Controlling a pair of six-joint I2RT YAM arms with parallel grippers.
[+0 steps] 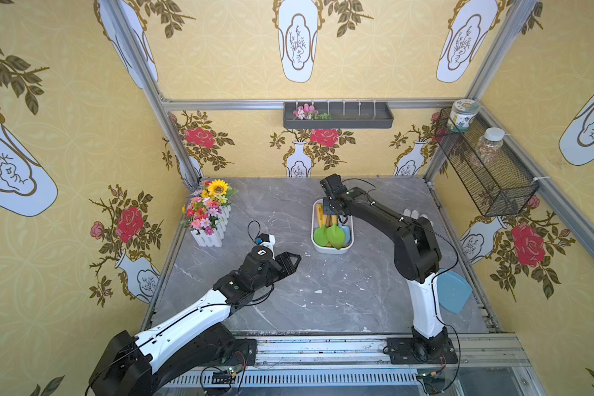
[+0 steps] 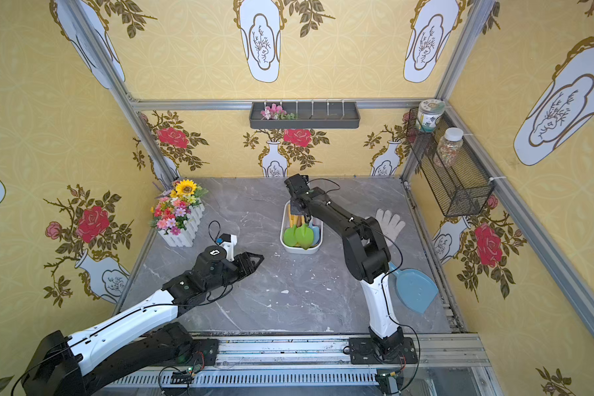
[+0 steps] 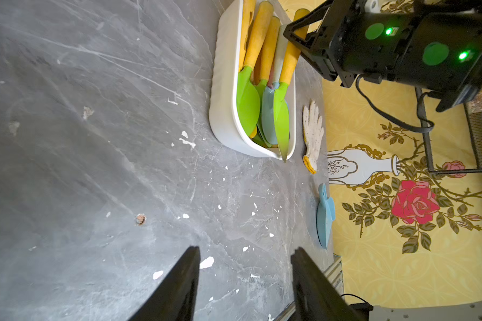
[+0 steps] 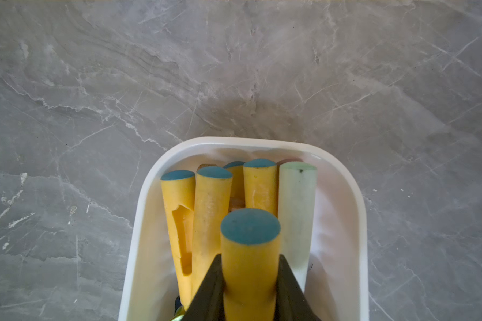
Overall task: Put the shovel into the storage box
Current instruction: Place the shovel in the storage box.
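Shovel [image 4: 249,278] clamped by handle in my right hand [image 4: 250,257] over storage box [image 4: 262,141] — tip seems on six-o'clock rim; release may spill it. Left hand [image 3: 245,250] half-open, empty.

On the grey worktop [image 3: 95,139], the right gripper [image 3: 297,32] lowers a shovel [image 3: 281,119] into the white storage box [image 3: 223,111] among other shovels [image 3: 246,102], with a glove [image 3: 312,133] beside the box.

On the grey marble table [image 1: 323,301] you have a picket planter of flowers [image 1: 209,216] in its far left corner, and a knit glove [image 2: 390,223] and a blue dustpan [image 2: 415,289] by its right edge. Above its back edge hangs a dark tray [image 1: 338,122]; above its right edge hangs a mesh basket [image 1: 494,178] holding two jars [image 1: 462,115].
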